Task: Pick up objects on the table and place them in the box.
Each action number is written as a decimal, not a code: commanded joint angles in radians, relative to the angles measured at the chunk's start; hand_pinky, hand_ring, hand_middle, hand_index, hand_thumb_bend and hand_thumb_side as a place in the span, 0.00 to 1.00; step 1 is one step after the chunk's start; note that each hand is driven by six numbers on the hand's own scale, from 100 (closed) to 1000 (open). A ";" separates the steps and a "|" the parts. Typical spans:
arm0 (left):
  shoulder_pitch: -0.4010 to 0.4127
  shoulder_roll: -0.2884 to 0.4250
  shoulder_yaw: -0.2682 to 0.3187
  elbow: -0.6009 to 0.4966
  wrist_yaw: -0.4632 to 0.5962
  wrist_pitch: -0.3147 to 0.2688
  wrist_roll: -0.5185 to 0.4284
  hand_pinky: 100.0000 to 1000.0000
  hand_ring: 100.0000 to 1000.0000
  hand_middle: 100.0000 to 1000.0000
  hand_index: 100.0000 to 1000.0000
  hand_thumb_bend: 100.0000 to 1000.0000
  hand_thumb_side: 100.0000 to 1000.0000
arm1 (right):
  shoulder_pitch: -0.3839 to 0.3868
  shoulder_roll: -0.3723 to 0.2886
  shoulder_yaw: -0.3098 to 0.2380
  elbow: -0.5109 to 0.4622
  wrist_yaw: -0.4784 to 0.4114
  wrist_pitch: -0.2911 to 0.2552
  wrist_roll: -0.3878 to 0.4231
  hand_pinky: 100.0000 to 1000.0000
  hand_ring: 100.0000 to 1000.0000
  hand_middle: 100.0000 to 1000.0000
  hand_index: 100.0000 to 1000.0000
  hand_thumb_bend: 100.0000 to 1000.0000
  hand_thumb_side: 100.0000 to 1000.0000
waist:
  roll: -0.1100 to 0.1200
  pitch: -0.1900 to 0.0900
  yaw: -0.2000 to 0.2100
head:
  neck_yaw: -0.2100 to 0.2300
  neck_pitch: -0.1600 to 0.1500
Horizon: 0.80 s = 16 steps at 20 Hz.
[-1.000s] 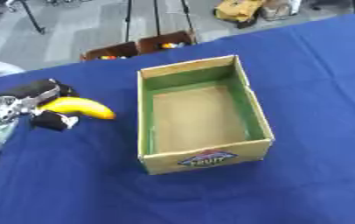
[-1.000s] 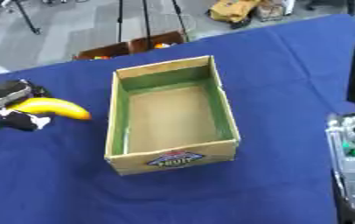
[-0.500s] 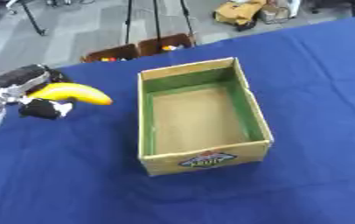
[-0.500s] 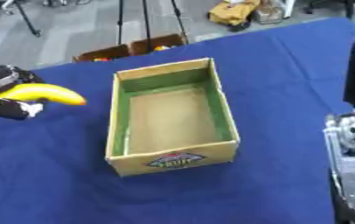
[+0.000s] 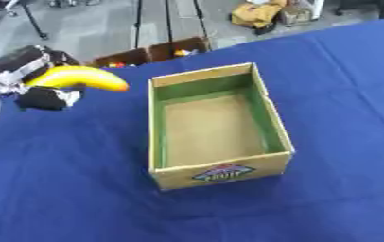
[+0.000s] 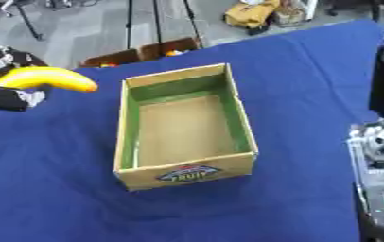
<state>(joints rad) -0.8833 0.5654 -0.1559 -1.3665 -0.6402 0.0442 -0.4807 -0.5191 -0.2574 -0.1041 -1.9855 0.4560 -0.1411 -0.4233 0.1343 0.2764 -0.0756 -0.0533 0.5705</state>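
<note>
At about nine o'clock from the box, the left hand (image 5: 31, 80) was curled round a banana (image 5: 78, 77), fingers behind and above it and the thumb part dark beneath. The fruit hung clear of the blue table (image 5: 71, 189), its blunt yellow tip pointing towards the box (image 5: 216, 124) at three o'clock from the hand.

A second before, the banana had been lower and nearer the table, still at the hand's side. Over the last second it had risen and edged a little towards the box, so the pick seemed done and the carry under way. The box itself had not shifted on the cloth.

The box stood open and looked empty, showing green inner walls and a bare cardboard floor, with a printed label on its near end at six o'clock. Its near-left wall lay between the banana and the floor, so, in my judgement, the hand needed to cross that rim before letting go.

The right arm showed only at the four o'clock edge of the right eye view, as silver and black parts; I could not tell how its hand was set.
</note>
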 commanded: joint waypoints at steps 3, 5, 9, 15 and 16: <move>-0.061 0.004 -0.004 -0.054 0.019 0.006 -0.013 0.02 0.16 0.35 0.52 0.00 0.28 | -0.014 -0.001 0.000 -0.015 0.005 -0.004 0.000 0.79 0.83 0.61 0.92 0.00 1.00 | -0.005 -0.025 -0.006 | 0.004 -0.010; -0.077 -0.015 -0.011 -0.059 0.022 0.007 -0.019 0.02 0.16 0.35 0.52 0.00 0.28 | -0.014 0.000 0.000 -0.015 0.005 -0.005 0.000 0.79 0.84 0.61 0.92 0.00 1.00 | -0.003 -0.026 -0.011 | 0.006 -0.014; -0.104 -0.061 -0.021 -0.057 0.035 0.010 -0.022 0.00 0.15 0.34 0.51 0.00 0.28 | -0.016 0.002 0.002 -0.015 0.004 -0.007 0.000 0.79 0.83 0.61 0.91 0.00 1.00 | 0.000 -0.026 -0.021 | 0.009 -0.021; -0.129 -0.110 -0.045 -0.052 0.082 0.014 0.025 0.00 0.13 0.32 0.49 0.00 0.29 | -0.019 0.004 0.005 -0.015 0.003 -0.009 0.000 0.79 0.84 0.61 0.91 0.00 1.00 | 0.008 -0.025 -0.035 | 0.011 -0.027; -0.131 -0.114 -0.050 -0.050 0.091 0.014 0.038 0.00 0.13 0.32 0.49 0.00 0.29 | -0.019 0.004 0.005 -0.015 0.003 -0.009 0.000 0.79 0.84 0.61 0.91 0.00 1.00 | 0.010 -0.025 -0.038 | 0.011 -0.028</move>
<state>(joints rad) -0.9918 0.4400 -0.2076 -1.4065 -0.5628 0.0577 -0.4596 -0.5205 -0.2490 -0.1027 -1.9855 0.4561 -0.1475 -0.4239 0.1514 0.2758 -0.1151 -0.0451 0.5526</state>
